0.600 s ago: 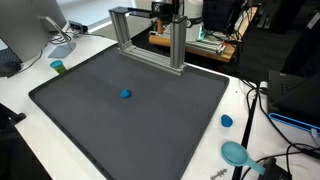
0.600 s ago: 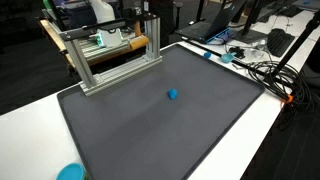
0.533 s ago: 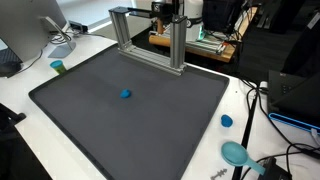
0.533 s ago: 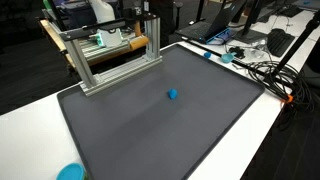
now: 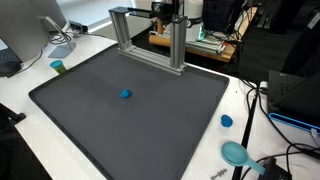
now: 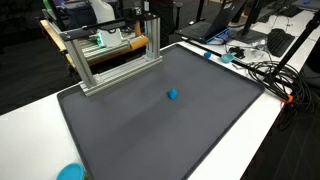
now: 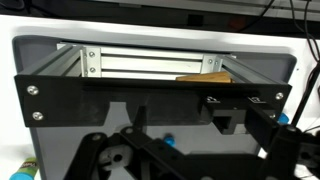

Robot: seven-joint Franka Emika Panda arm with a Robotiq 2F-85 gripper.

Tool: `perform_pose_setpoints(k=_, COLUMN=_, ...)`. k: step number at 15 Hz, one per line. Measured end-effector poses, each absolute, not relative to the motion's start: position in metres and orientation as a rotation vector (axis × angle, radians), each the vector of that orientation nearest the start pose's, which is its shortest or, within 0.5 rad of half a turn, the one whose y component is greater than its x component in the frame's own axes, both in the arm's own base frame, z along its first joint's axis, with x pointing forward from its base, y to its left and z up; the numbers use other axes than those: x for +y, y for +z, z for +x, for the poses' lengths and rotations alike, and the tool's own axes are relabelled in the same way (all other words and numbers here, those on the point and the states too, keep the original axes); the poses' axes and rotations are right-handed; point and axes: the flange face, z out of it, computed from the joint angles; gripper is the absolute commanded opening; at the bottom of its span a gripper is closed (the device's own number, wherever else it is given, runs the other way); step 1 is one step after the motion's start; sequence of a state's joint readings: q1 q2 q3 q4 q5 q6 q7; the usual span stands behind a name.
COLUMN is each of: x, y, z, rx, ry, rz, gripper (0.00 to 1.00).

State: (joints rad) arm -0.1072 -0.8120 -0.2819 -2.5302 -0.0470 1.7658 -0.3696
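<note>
A small blue object (image 5: 125,95) lies alone near the middle of a dark grey mat (image 5: 90,120) on a white table; it shows in both exterior views (image 6: 172,95). An aluminium frame with a black top plate (image 5: 150,35) stands at the mat's far edge (image 6: 110,55). In the wrist view my gripper (image 7: 190,150) is open and empty, its dark fingers spread at the bottom of the picture. The frame (image 7: 150,90) fills the view ahead, and the blue object (image 7: 168,142) peeks between the fingers. I cannot make out the arm for certain in the exterior views.
A green tub (image 5: 58,67) stands left of the mat by a monitor (image 5: 25,30). A small blue object (image 5: 227,121) and a teal scoop (image 5: 236,153) lie on the white table. The tub, with its blue lid, sits at the mat's edge. Cables (image 6: 265,70) run alongside the mat.
</note>
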Motion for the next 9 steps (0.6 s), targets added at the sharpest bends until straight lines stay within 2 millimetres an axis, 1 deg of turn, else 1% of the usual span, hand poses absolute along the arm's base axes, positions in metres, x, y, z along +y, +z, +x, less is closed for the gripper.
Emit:
perform_pose_setpoints(k=3, x=-0.089, y=0.530, z=0.298, rx=-0.110, ry=-0.173, rz=-3.056, gripper=1.00)
perform_pose_setpoints(k=6, x=-0.043, y=0.532, z=0.311, rx=-0.134, ry=-0.249, rz=-3.125, gripper=1.00)
perform_pose_setpoints(k=7, x=-0.030, y=0.529, z=0.314, rx=-0.153, ry=-0.256, rz=-3.134, gripper=1.00)
perform_pose_setpoints(k=8, x=-0.020, y=0.527, z=0.316, rx=-0.169, ry=-0.253, rz=-3.137, gripper=1.00)
perform_pose_setpoints(k=9, x=-0.016, y=0.525, z=0.318, rx=-0.180, ry=-0.247, rz=-3.137, gripper=1.00)
